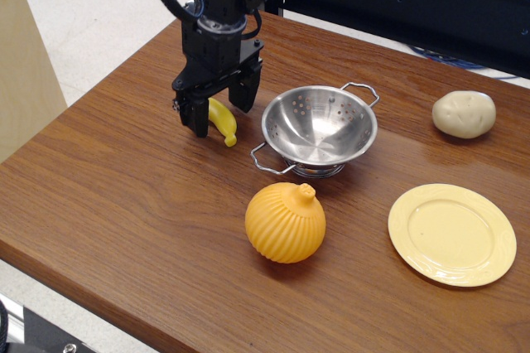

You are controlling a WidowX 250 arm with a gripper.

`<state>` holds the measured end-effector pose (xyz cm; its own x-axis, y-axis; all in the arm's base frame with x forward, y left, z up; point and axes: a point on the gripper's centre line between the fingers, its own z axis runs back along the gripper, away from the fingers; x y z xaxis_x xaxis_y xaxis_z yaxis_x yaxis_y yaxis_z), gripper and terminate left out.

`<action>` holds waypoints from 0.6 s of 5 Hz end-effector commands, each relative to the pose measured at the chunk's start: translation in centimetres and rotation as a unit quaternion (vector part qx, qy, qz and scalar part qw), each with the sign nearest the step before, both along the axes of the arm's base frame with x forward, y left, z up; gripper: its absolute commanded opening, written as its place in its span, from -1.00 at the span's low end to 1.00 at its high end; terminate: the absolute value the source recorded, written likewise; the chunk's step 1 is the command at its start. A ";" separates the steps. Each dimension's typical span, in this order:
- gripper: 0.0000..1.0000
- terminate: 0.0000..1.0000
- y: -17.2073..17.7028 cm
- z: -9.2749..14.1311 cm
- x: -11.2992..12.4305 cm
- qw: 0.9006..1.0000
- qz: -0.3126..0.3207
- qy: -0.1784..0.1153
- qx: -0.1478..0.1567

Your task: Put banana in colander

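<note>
The small yellow banana (222, 122) lies on the wooden table (124, 195), left of the shiny steel colander (320, 130). My black gripper (222, 113) is lowered over the banana, its two fingers open and straddling it; the banana's left part is hidden behind the left finger (199, 118). The fingers reach down to about table level. The colander stands upright and empty, with wire loop handles at front left and back right.
A ribbed orange onion-shaped toy (286, 222) sits in front of the colander. A pale-yellow plate (452, 234) lies at the right. A beige potato toy (464, 113) sits at the back right. The table edge runs along the left and front.
</note>
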<state>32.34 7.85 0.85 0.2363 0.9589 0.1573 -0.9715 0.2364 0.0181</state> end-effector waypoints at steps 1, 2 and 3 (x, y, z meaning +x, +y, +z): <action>-1.00 -1.00 -0.5 1.3 0.2 1.000 -0.016 -0.018 -0.008; -1.00 -1.00 -0.2 3.2 0.3 0.999 -0.027 -0.023 -0.014; -1.00 -1.00 0.1 6.4 0.2 0.999 -0.031 -0.026 -0.024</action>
